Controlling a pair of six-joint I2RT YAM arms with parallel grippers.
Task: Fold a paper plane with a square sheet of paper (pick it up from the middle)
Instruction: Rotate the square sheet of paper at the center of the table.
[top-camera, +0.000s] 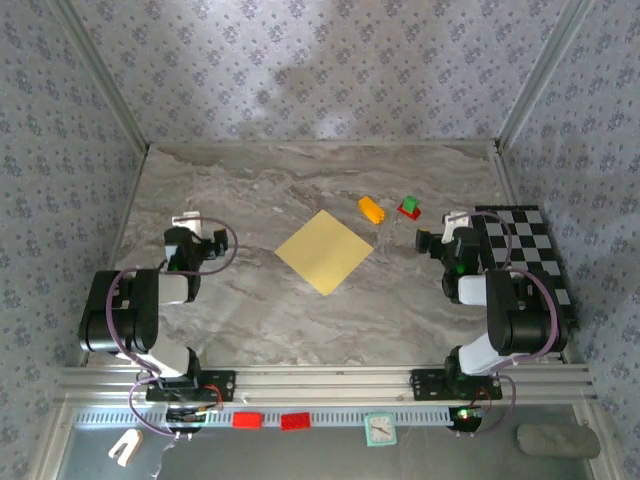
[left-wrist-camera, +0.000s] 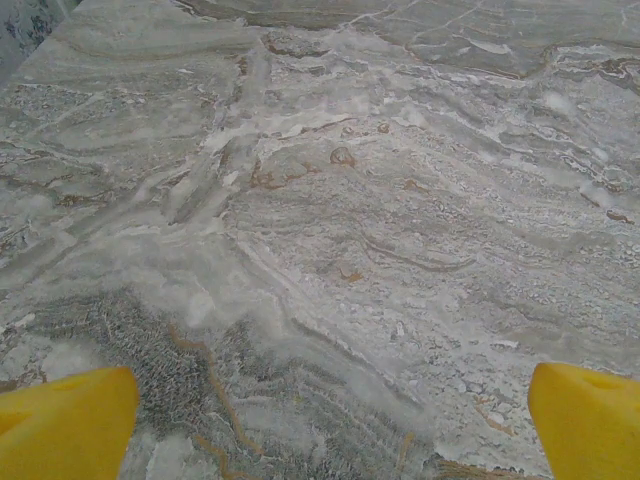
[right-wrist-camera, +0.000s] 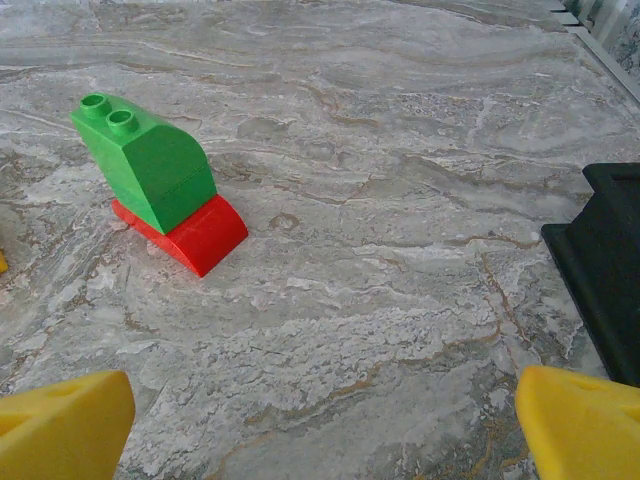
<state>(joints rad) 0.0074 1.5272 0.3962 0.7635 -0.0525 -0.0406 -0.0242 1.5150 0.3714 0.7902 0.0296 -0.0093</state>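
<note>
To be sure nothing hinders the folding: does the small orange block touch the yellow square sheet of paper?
Apart. The top view shows a strip of bare marble tabletop between the orange block and the upper right edge of the sheet.

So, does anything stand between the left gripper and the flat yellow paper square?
Nothing visible does. Bare marble table lies between the open left gripper and the square yellow paper sheet; the small orange block sits beyond it.

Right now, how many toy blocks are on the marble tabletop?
3: an orange-yellow block behind the yellow sheet; right of that block, a green block stacked on a red block.
</note>
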